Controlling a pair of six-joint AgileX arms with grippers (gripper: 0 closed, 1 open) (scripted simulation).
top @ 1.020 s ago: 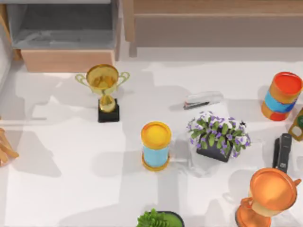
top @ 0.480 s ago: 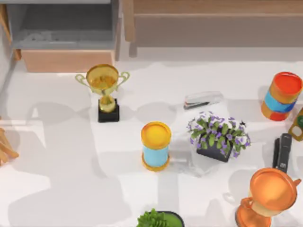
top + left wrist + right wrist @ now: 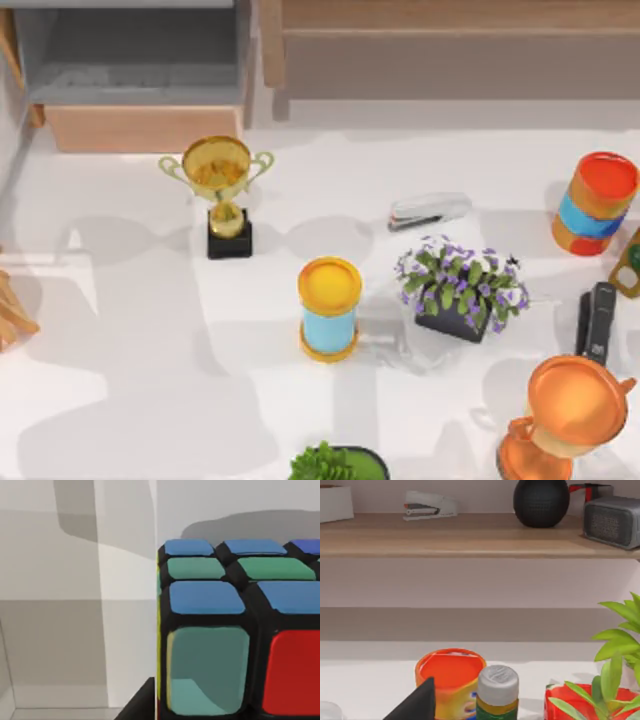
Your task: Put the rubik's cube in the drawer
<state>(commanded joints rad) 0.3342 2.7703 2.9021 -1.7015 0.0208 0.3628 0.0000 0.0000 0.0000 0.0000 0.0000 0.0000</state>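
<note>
Close under the left wrist camera, the rubik's cube (image 3: 235, 630) shows blue, green and red squares against pale grey and white surfaces, with a dark part of the left gripper (image 3: 139, 706) at its edge. Whether that gripper has hold of the cube cannot be told, nor can the cube's place on the table. The drawer (image 3: 140, 128) stands pulled open at the far left, its grey inside bare and its light-wood front facing near. Done well, the step likely means carrying the cube high over that front panel, centring it above the grey floor, lowering it until it nearly rests there, then letting go and lifting straight up. A drop from height would let it bounce or tip against a wall. The gold trophy (image 3: 222, 185) stands just near of the drawer's right corner and is the likeliest thing to be clipped, so an approach from the left looks safer. The shelf unit (image 3: 450, 50) bounds the drawer on the right. A wooden object (image 3: 10, 310) sits at the table's left edge, and open white table lies between it and the trophy. A yellow-topped can (image 3: 329, 308), stapler (image 3: 430, 211) and flowering plant (image 3: 462, 285) crowd the middle and right, well apart from the drawer. The right gripper (image 3: 415, 702) sits idle on the right near an orange can (image 3: 451, 680), and its state cannot be told.
</note>
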